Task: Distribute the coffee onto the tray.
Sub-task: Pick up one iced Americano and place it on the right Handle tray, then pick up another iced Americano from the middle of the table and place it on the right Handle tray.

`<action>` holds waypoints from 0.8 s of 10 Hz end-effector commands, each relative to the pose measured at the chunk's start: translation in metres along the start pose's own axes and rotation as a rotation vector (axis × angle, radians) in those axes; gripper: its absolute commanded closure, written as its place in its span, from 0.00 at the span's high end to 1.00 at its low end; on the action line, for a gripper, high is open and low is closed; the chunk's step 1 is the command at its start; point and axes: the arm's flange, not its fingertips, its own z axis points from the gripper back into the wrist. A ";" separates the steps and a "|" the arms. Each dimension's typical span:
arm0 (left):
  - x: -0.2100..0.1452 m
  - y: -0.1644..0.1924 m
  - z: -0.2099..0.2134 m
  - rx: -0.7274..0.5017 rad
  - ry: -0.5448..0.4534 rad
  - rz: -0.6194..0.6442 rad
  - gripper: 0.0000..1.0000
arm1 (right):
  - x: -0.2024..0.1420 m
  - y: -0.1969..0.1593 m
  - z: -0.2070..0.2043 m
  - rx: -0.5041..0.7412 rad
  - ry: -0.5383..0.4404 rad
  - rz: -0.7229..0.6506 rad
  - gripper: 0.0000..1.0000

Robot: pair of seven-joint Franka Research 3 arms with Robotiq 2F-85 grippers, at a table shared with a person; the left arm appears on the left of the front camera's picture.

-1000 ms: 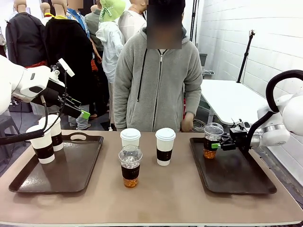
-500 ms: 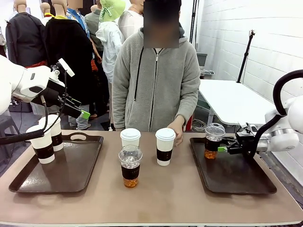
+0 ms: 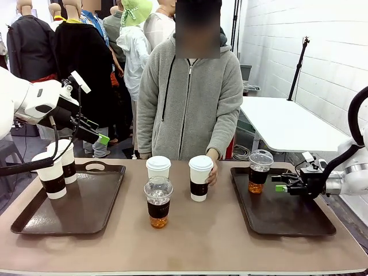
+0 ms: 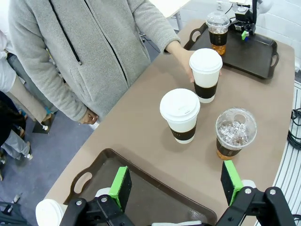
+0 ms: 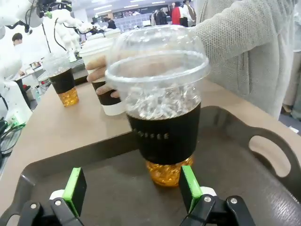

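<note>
A clear dome-lidded cup of coffee (image 3: 259, 171) (image 5: 160, 108) stands on the right tray (image 3: 282, 213). My right gripper (image 3: 280, 187) (image 5: 131, 186) is open just to the right of it, not touching. On the left tray (image 3: 86, 207) stand two white sleeved cups (image 3: 53, 178). My left gripper (image 3: 100, 138) (image 4: 176, 181) hangs open and empty above that tray. Mid-table stand a white cup (image 3: 158, 168) (image 4: 180, 115), a clear cup (image 3: 158, 201) (image 4: 235, 134) and another white cup (image 3: 200, 178) (image 4: 205, 75), which the person's hand (image 3: 213, 172) touches.
The person stands at the far edge, behind the middle cups. The right tray has bare room in front of and beside its cup. The left tray's front half is bare. A white table (image 3: 287, 126) stands beyond the right side.
My right gripper has drawn back to the right, leaving the clear cup on the right tray. The person's hand has come forward to the right-hand white cup mid-table. The left arm is still.
</note>
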 end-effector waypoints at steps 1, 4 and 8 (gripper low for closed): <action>-0.003 0.003 -0.001 -0.007 -0.004 -0.011 1.00 | 0.000 0.020 -0.002 -0.049 -0.016 0.018 1.00; -0.003 0.003 -0.001 -0.007 -0.004 -0.011 1.00 | -0.002 0.008 0.002 -0.006 -0.005 0.001 1.00; -0.003 0.003 -0.001 -0.007 -0.004 -0.011 1.00 | -0.002 0.008 0.002 -0.006 -0.005 0.001 1.00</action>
